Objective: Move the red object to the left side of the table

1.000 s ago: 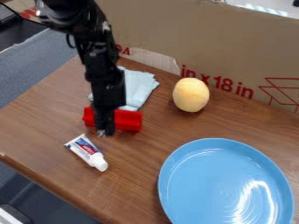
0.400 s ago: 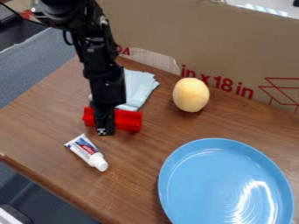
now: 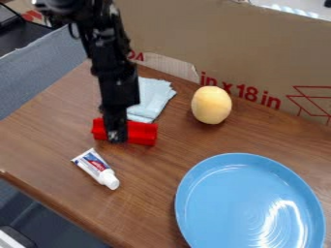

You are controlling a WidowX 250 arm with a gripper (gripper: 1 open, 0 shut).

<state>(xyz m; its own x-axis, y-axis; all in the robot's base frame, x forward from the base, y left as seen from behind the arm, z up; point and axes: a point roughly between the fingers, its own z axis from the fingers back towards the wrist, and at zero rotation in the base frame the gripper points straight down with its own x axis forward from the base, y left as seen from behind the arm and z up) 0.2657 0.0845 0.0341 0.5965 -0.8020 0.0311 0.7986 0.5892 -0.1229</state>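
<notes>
My claw [image 3: 115, 139] points straight down and is in front of the middle of the red object [image 3: 142, 134], not gripping it, with the dark fingers crossing the block so that red shows on both sides of them. The block's underside touches the counter [image 3: 49, 118].

The red object sits in the left half of the counter, at about nine o'clock from the middle of the scene and well in from the left edge. From the block, a white toothpaste tube [image 3: 95, 168] lies near at seven o'clock, slanted, with its cap toward the front edge. A pale blue cloth [image 3: 157, 94] is bunched just beside the block at one o'clock, partly behind my arm. A round yellow fruit [image 3: 212, 105] stands at two o'clock, apart from the block and close to the cardboard box [image 3: 246, 48] that runs along the back at twelve. A large blue plate [image 3: 250, 203] fills the front right at four o'clock, well apart.
</notes>
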